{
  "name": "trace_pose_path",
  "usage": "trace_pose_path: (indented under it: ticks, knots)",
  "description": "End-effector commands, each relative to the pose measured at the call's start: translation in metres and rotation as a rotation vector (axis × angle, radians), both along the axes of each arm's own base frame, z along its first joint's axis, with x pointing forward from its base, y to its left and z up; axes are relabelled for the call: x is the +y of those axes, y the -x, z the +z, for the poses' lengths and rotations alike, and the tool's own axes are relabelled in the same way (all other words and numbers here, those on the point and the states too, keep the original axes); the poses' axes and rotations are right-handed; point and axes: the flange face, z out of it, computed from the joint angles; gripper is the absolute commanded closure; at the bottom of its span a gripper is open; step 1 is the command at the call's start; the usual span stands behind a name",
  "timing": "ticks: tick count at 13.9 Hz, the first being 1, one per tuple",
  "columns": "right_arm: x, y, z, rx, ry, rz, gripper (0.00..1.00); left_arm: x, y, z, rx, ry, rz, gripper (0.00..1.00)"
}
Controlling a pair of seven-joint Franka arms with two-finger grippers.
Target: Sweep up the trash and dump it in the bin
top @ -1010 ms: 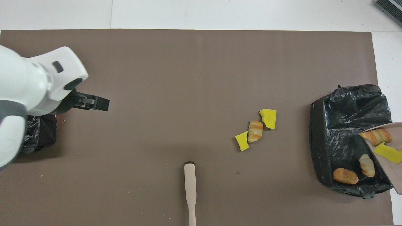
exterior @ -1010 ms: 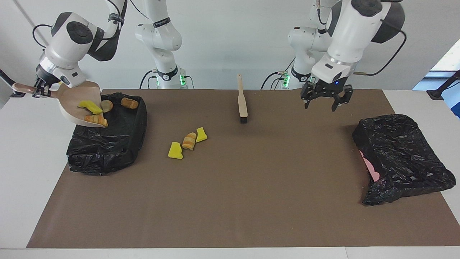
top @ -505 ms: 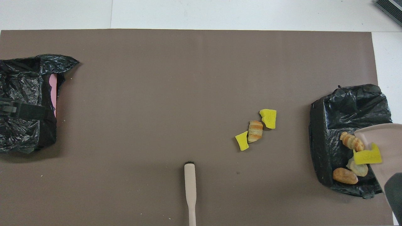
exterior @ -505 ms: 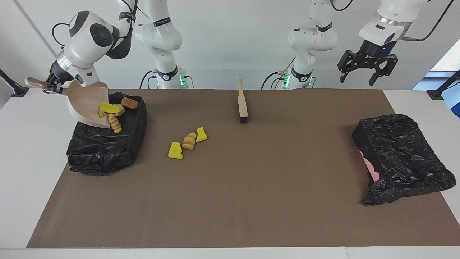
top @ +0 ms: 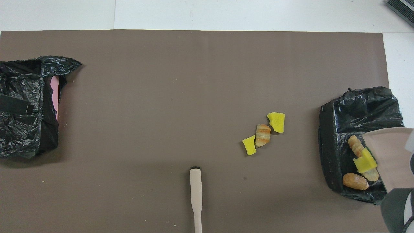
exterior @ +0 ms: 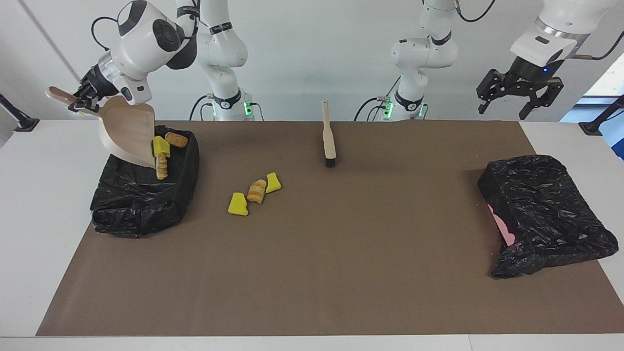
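Right gripper [exterior: 80, 103] clamps dustpan [exterior: 129, 136] handle, tilts it steeply so scraps [exterior: 160, 157] slide into bin [exterior: 146, 195]; left gripper [exterior: 520, 94] waits spread, raised.

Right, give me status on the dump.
Right gripper shut on dustpan, tipped over bin. Left gripper open, waiting high. Three scraps on mat; brush idle.
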Motion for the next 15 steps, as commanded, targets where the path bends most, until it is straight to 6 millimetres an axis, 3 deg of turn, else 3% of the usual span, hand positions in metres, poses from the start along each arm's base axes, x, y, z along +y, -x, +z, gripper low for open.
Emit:
trace_pose_path:
  ticks: [1,3,4,8,10,12,13,15]
  knots:
    - [0.009,0.001,0.023,-0.052,-0.019,-0.029,1.0,0.007,0.016,0.004,0.016,0.006,-0.019,0.0]
    - [0.01,0.002,0.045,-0.128,-0.093,-0.117,1.0,0.007,0.016,0.004,0.016,0.006,-0.018,0.0]
    - [0.02,0.003,0.055,-0.164,-0.136,-0.144,1.0,0.007,0.016,0.004,0.016,0.005,-0.017,0.0]
    - [0.083,0.01,0.074,-0.272,-0.264,-0.304,1.0,0.008,0.013,0.005,0.005,0.001,-0.012,0.0]
    - [0.118,0.013,0.065,-0.329,-0.384,-0.384,1.0,0.009,0.01,0.003,0.007,-0.016,-0.007,0.0]
    - [0.131,0.015,0.064,-0.379,-0.466,-0.467,1.0,0.015,0.009,0.003,0.004,-0.022,0.003,0.0]
    - [0.142,0.015,0.055,-0.408,-0.557,-0.561,1.0,0.028,0.007,0.001,0.01,-0.02,0.03,0.0]
    - [0.17,0.014,0.043,-0.478,-0.63,-0.702,1.0,0.017,0.009,0.002,0.01,-0.027,0.011,0.0]
